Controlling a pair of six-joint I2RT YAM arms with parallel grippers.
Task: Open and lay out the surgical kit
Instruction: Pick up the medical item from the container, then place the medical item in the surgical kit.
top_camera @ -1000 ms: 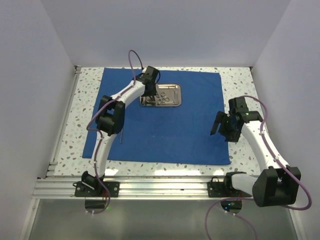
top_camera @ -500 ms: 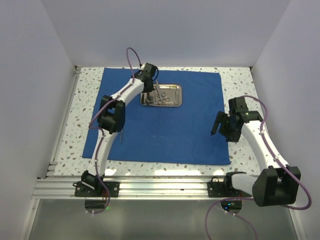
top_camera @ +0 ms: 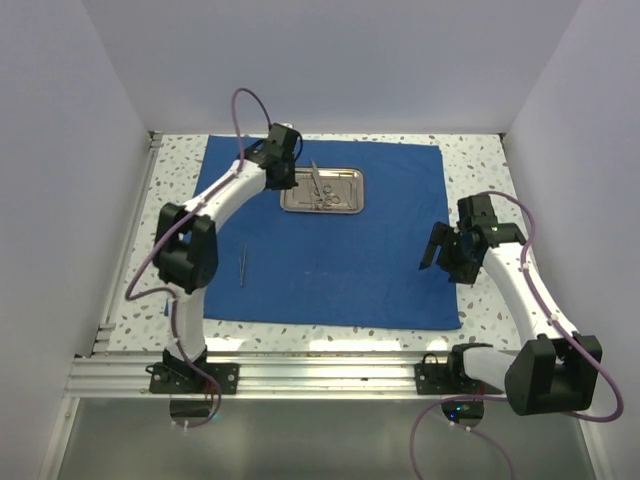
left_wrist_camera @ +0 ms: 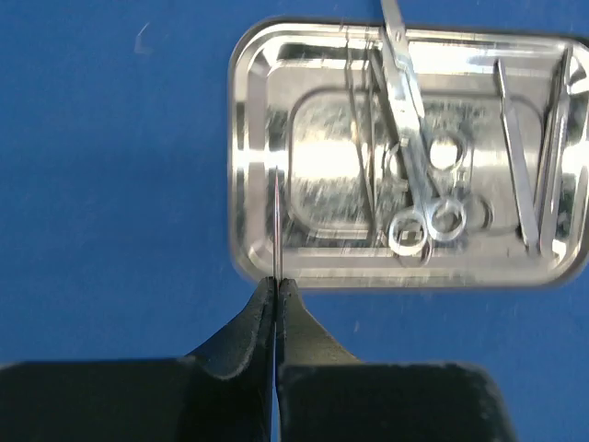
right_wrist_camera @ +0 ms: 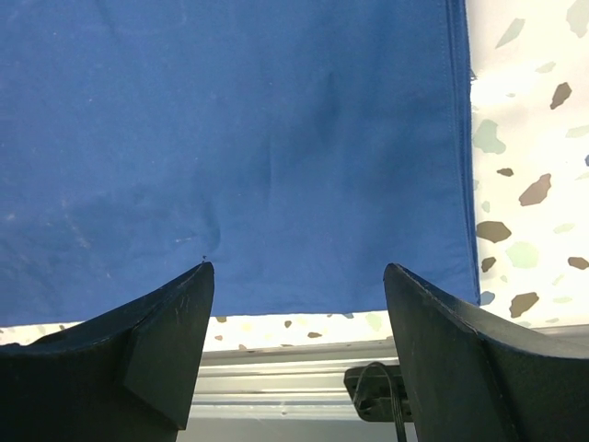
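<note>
**Overhead view.** The blue cloth (top_camera: pixel 330 270) lies spread flat on the speckled table (top_camera: pixel 470 160). The steel tray (top_camera: pixel 357 192) sits on the cloth in the upper middle of the frame. 2 loose tools (top_camera: pixel 242 262), slim and silver, lie on the cloth to the lower left of the tray.

**Left wrist view.** The tray holds the scissors (left_wrist_camera: pixel 409 138), whose blades overhang its upper rim, and other slim instruments (left_wrist_camera: pixel 515 157) at its right end. The left claw (left_wrist_camera: pixel 277 284) is pinched tight on a thin silver sliver (left_wrist_camera: pixel 276 221) seen edge-on; which instrument it is cannot be told.

**Right wrist view.** The right claw (right_wrist_camera: pixel 296 276) is spread wide, holding nothing, above the cloth's lower right corner.
</note>
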